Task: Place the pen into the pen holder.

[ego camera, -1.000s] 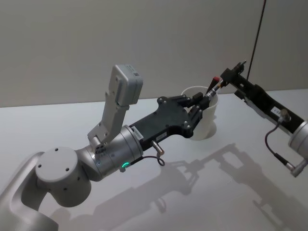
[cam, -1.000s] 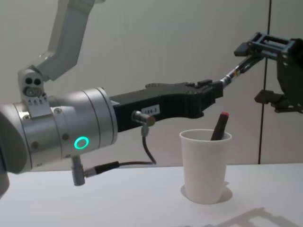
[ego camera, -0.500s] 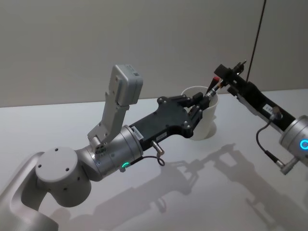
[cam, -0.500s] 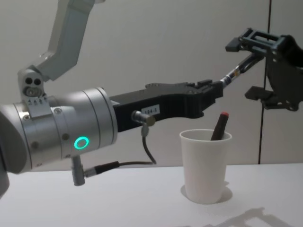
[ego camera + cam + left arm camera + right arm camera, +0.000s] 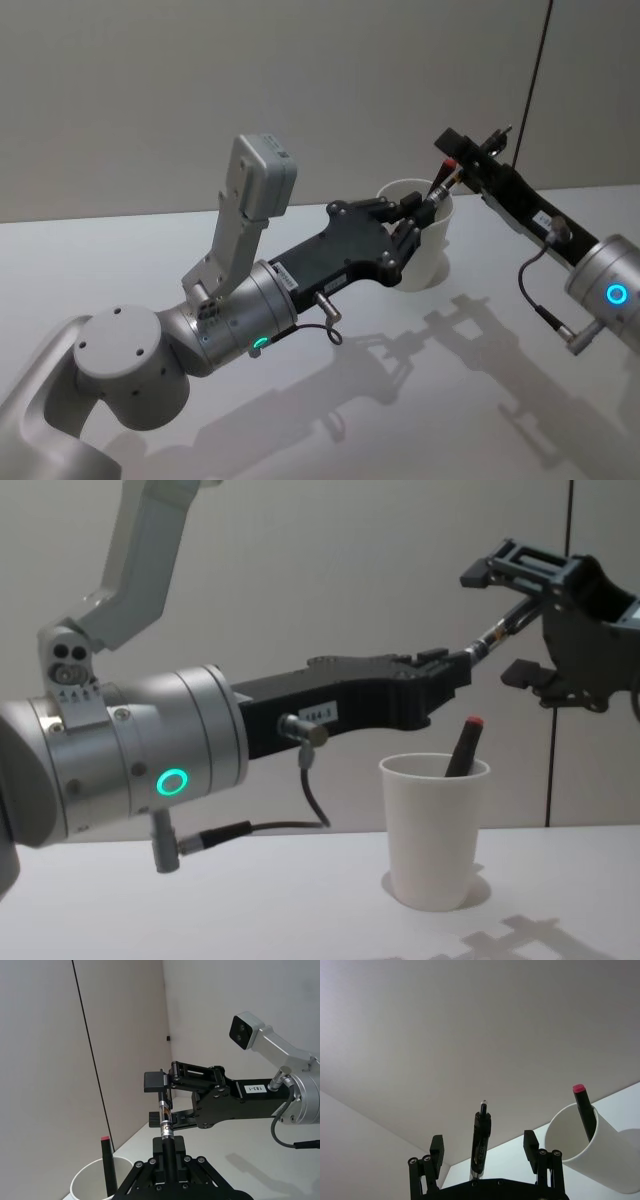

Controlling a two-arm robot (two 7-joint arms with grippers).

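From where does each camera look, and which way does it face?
Head: high, facing down at the left claw holding the pen, and the pen holder; both arms show.
Chest: low, facing forward; left arm large.
Left wrist: along its claw toward the right claw.
Right wrist: past its open fingers toward the pen.
Both wrist views share pen and pen holder.

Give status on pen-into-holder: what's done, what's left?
Done: a red-capped pen already stands in the pen holder. In hand: the left gripper is shut on a black pen, held higher than the holder; the open right gripper straddles its far end. Left: lower that pen into the holder and release.
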